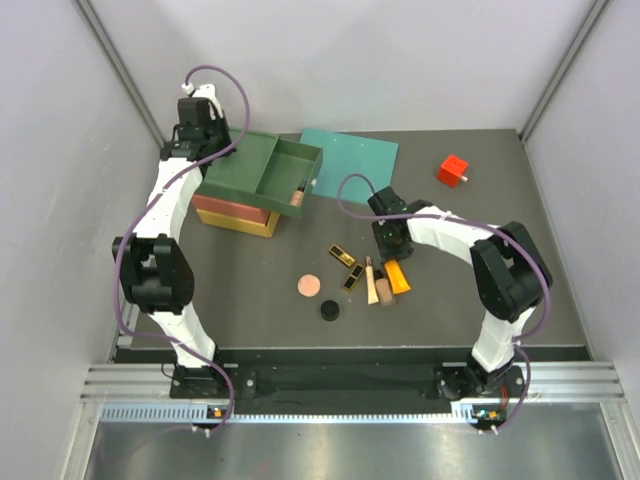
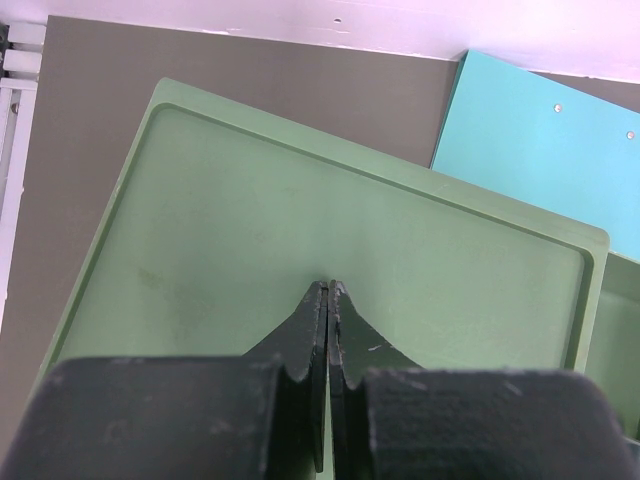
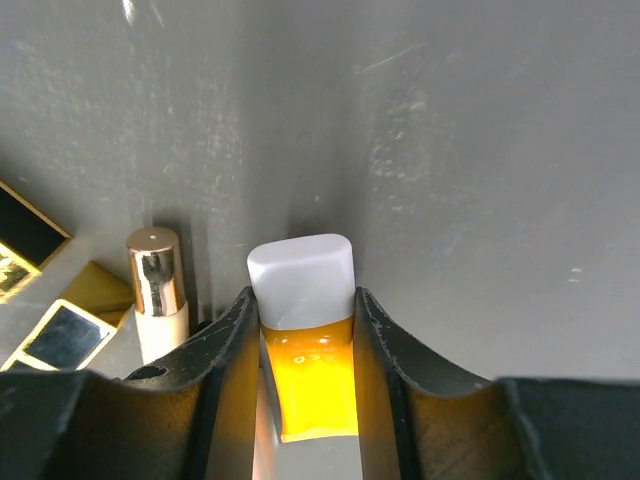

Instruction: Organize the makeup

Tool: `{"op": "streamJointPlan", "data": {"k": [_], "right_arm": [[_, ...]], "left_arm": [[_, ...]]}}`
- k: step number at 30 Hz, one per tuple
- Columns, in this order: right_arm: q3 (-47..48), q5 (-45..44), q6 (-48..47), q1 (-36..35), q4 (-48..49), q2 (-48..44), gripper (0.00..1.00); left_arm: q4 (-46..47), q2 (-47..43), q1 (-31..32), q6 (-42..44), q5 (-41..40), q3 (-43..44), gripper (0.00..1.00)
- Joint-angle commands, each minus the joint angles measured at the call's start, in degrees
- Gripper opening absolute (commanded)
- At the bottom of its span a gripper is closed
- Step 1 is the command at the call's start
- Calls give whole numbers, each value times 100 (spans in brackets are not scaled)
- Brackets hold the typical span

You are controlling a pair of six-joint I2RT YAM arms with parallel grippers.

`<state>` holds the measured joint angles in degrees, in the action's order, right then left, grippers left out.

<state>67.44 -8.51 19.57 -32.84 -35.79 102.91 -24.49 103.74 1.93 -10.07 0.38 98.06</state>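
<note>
My right gripper point(image 1: 394, 258) point(image 3: 303, 300) is shut on the orange tube point(image 1: 398, 275) point(image 3: 305, 350), both fingers pressing its sides just below the grey cap; the tube lies on the table. Beside it lie a beige tube point(image 1: 370, 283) point(image 3: 157, 290) with a gold cap, a brown tube point(image 1: 384, 292), two black-and-gold cases point(image 1: 342, 256) point(image 1: 353, 277), a pink disc point(image 1: 308, 286) and a black jar point(image 1: 329, 310). Another tube point(image 1: 297, 195) rests in the open green drawer point(image 1: 285, 165). My left gripper point(image 1: 203, 148) point(image 2: 330, 285) is shut and empty above the green box top point(image 2: 300, 220).
The green box point(image 1: 235, 165) stands on red and yellow layers at the back left. A teal mat point(image 1: 350, 150) point(image 2: 545, 150) lies to the right of the drawer. A red cube point(image 1: 453, 170) sits at the back right.
</note>
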Motion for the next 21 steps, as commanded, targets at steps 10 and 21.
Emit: {"op": "streamJointPlan", "data": {"k": [10,21], "right_arm": [[3089,569,-156,85,-261,-228,2],[5296,1668,195,15,202,782,2]], "left_arm": [[-1506,515,-9,93,-65,-323,0],[-1506,524,-9,75,120,-340,0]]}}
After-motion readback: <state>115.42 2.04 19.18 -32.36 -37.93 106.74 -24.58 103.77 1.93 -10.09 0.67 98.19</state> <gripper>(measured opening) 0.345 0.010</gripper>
